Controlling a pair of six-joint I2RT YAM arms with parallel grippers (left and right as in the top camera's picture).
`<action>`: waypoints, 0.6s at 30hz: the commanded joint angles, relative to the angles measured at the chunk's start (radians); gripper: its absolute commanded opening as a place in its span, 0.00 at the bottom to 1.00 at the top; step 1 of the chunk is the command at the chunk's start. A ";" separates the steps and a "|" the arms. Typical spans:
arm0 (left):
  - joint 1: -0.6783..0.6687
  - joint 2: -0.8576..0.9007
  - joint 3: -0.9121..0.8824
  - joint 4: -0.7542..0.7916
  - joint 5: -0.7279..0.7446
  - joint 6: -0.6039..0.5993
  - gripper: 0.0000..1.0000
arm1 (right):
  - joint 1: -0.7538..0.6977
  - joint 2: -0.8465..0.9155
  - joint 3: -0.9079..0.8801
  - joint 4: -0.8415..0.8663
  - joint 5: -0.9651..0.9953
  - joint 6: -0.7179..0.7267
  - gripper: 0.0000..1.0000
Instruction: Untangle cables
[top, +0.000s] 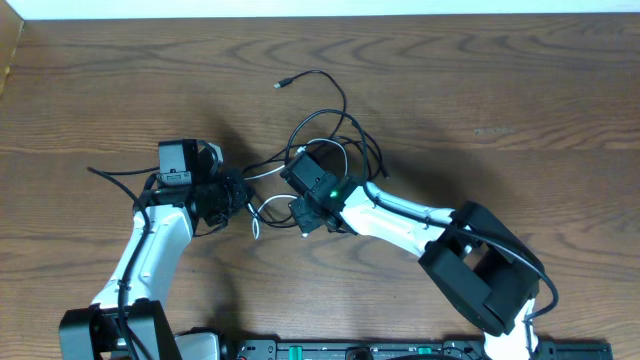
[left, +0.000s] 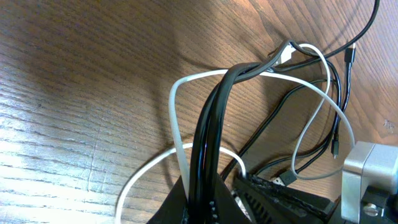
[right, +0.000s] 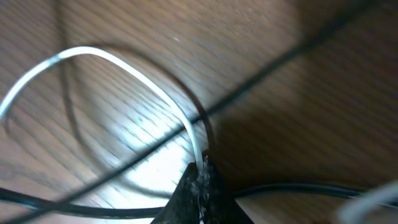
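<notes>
The cables (top: 335, 135) lie tangled in the middle of the table between my two grippers. In the left wrist view my left gripper (left: 202, 198) is shut on a bundle of black cords (left: 214, 118) that curves loosely up and to the right. A white cord (left: 177, 118) loops beside the bundle. In the right wrist view my right gripper (right: 201, 175) is shut on the white cord (right: 124, 62), which arcs away to the left. A black cord (right: 273, 62) crosses under it. From overhead, the left gripper (top: 232, 197) and right gripper (top: 300, 218) are close together.
One black cord runs out from the tangle toward the far side and ends in a small plug (top: 280, 85). The right gripper's dark body (left: 286, 198) sits close beside my left fingers. A thick black arm wire (top: 115, 175) trails left of the left arm.
</notes>
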 joint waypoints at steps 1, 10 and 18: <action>0.004 0.004 -0.002 0.001 -0.010 0.002 0.08 | -0.034 -0.069 0.003 -0.056 0.109 -0.020 0.01; 0.005 0.004 -0.002 0.001 -0.013 0.002 0.08 | -0.090 -0.126 0.002 -0.080 0.220 -0.021 0.01; 0.004 0.004 -0.002 0.001 -0.013 0.002 0.08 | -0.096 -0.036 -0.001 -0.098 0.268 -0.040 0.01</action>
